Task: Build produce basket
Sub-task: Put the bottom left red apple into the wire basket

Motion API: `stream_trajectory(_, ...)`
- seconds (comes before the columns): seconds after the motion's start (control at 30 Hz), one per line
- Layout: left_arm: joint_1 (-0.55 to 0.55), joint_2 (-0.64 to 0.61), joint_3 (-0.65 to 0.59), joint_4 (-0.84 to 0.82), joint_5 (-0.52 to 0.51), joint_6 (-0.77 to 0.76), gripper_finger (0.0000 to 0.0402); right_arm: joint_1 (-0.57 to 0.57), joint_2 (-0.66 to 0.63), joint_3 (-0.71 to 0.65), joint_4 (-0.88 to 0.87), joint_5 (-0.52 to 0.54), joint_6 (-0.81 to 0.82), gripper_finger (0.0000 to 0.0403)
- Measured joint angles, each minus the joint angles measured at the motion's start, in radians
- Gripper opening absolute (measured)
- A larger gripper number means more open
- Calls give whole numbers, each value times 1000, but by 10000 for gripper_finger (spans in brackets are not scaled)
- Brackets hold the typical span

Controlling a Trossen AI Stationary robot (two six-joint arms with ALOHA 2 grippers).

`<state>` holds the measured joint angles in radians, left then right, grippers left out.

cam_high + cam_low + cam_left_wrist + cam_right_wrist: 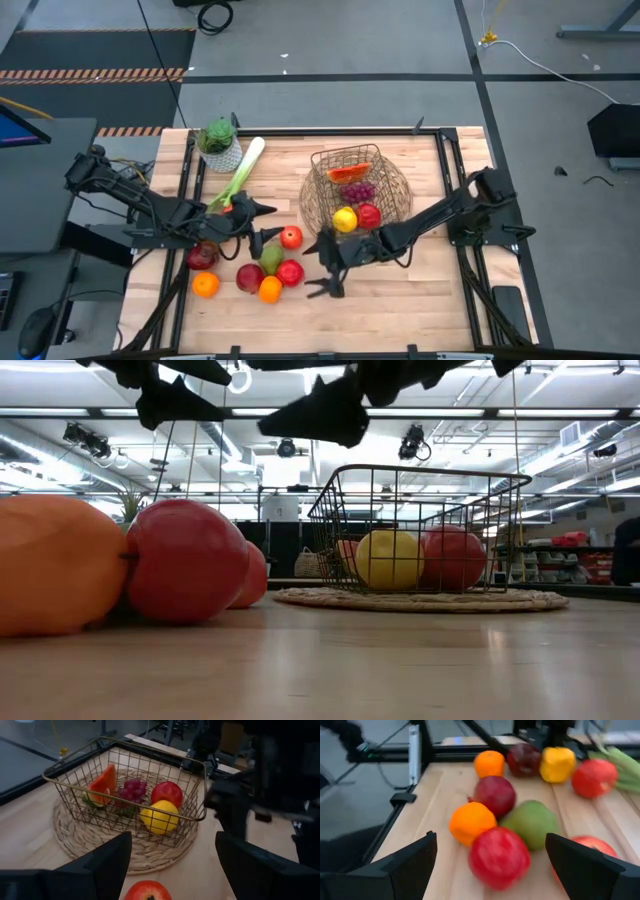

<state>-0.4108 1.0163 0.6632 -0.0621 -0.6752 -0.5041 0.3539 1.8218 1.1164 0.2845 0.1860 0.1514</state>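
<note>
The wire basket (322, 200) stands on a round woven mat and holds a papaya slice (101, 785), purple grapes (131, 790), a yellow fruit (159, 816) and a red apple (167, 793). Loose produce lies on the table to its left: a red apple (291, 237), a green pear (271, 259), another red apple (499, 856), oranges (270, 290) (206, 285) and a leek (240, 170). My left gripper (264, 225) hangs open above the table, just left of the upper red apple. My right gripper (322, 268) is open right of the pile, the red apple ahead of its fingers.
A leafy plant in a white pot (220, 145) stands at the far left by the leek's end. A yellow pepper (557, 764) and a dark red apple (523, 759) lie close to the left arm. Bare wood (420, 300) lies near the front right.
</note>
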Motion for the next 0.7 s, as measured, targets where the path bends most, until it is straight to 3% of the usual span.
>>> stream_trajectory(0.17, -12, -3, 0, 0, -5, 0, 293, 22, 86, 0, 152, 3, -110, 375)
stream_trajectory(0.7, -14, -3, 0, -1, -5, 0, 293, 8, 310, 1, 492, 5, -180, 375)
